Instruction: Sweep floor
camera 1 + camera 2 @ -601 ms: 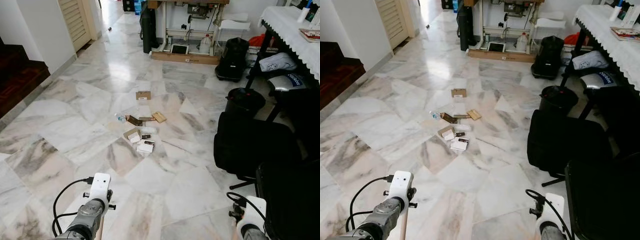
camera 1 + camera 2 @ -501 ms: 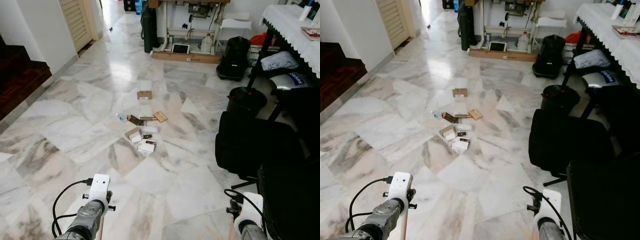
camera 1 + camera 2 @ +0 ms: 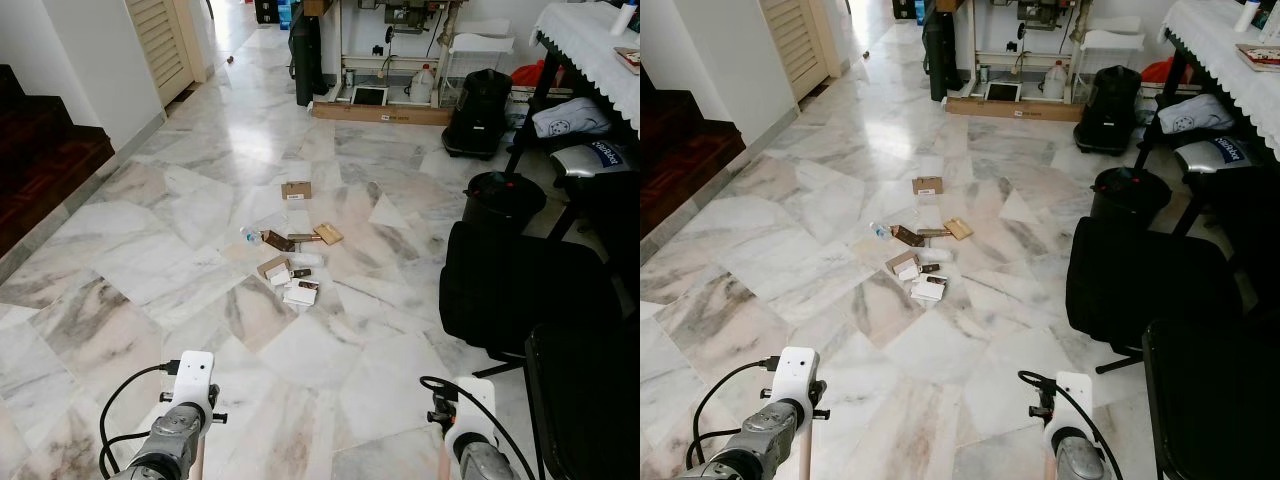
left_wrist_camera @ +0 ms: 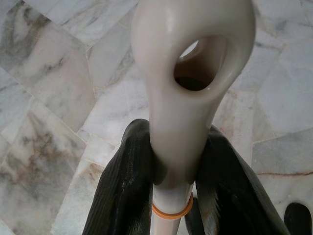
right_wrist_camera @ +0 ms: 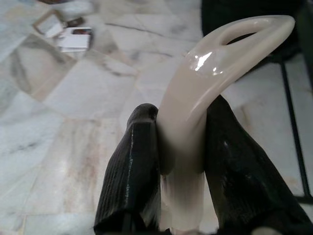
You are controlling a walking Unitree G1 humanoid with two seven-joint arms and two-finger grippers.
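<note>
A scatter of litter [image 3: 290, 270], made of small cardboard boxes, paper scraps and a little plastic bottle, lies on the marble floor [image 3: 150, 250] a few steps ahead. One brown box [image 3: 295, 189] sits apart, farther away. My left gripper [image 4: 171, 142] is shut on a cream plastic handle [image 4: 195, 29] with a hanging hole and an orange ring. My right gripper [image 5: 181, 117] is shut on a second cream handle [image 5: 210, 58] with a long loop. Both wrists [image 3: 190, 385] [image 3: 470, 400] are low at the near edge of the eye views.
A black office chair [image 3: 520, 290] and a black bin [image 3: 503, 200] stand on the right, beside a table with a white lace cloth [image 3: 590, 40]. Dark stairs [image 3: 40, 150] rise on the left. Bags and a desk [image 3: 400, 60] line the far wall.
The whole picture has shifted a little, so the camera has moved. My right wrist now sits further left and higher in the eye views. The litter lies as before.
</note>
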